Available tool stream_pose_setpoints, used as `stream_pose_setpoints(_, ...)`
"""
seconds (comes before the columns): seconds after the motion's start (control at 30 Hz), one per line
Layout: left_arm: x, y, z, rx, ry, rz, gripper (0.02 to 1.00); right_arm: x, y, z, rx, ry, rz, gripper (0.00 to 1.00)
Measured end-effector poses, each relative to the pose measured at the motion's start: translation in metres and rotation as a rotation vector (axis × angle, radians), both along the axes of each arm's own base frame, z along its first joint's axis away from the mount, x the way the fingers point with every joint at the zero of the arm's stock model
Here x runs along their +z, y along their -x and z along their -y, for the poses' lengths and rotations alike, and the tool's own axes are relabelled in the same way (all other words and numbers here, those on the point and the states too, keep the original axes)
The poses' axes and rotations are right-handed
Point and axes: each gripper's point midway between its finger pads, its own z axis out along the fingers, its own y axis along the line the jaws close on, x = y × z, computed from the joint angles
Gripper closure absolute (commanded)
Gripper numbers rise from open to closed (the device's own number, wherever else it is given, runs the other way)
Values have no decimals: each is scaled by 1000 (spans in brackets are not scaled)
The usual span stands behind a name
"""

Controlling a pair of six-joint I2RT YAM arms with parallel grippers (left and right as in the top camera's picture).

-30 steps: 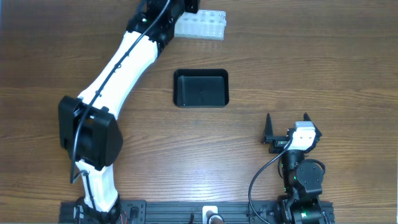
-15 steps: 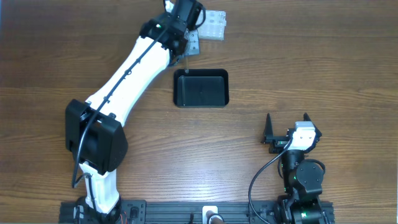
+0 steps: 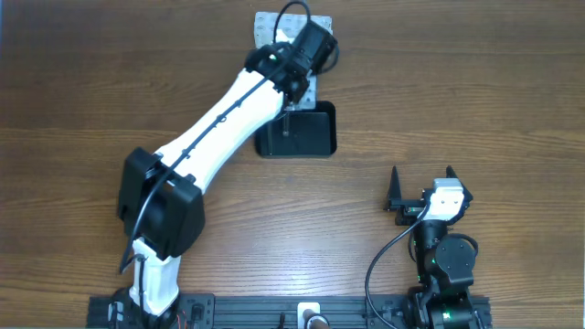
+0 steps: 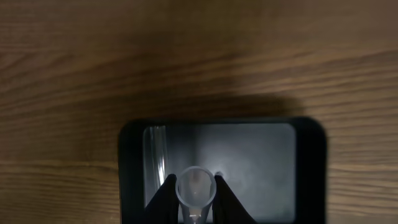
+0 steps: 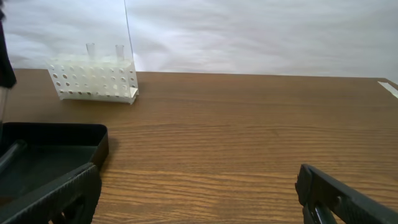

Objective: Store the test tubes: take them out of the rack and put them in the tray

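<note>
My left gripper (image 3: 291,108) hangs over the black tray (image 3: 320,144), shut on a clear test tube (image 4: 196,185) held upright. I look straight down the tube's open mouth between my fingers (image 4: 166,194). Another clear tube (image 4: 155,163) lies inside the tray (image 4: 311,174) along one wall. The white rack (image 5: 93,81) stands on the table beyond the tray (image 5: 56,140), with two tubes (image 5: 91,50) upright in it. In the top view the rack (image 3: 264,22) is partly hidden by my left arm. My right gripper (image 3: 421,179) rests open near its base, away from the tray, holding nothing.
Bare wooden table (image 3: 475,82) stretches to the right of the tray and the rack. A pale wall (image 5: 261,31) stands behind the table's far edge. The left arm crosses the table diagonally from its base at lower left.
My left arm swung from the rack at the table's far edge down and to the right, carrying the tube over the tray. The right arm has not moved.
</note>
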Motion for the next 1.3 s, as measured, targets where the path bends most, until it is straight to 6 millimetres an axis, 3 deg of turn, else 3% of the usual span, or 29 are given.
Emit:
stream_pose_setpoints(0.2, -29, 1, -2, -2, -65, -44, 978, 0, 0, 0, 0, 0, 0, 7)
stream_pose_setpoints(0.47, -49, 0, -6, 2, -105, -69, 978, 0, 0, 0, 0, 0, 0, 9)
stream_pose_setpoints(1.0, -54, -3, -5, 4, -104, -67, 976, 0, 0, 0, 0, 0, 0, 9)
stream_pose_setpoints(1.3, -81, -4, -11, 16, -131, -113, 969, 0, 0, 0, 0, 0, 0, 7)
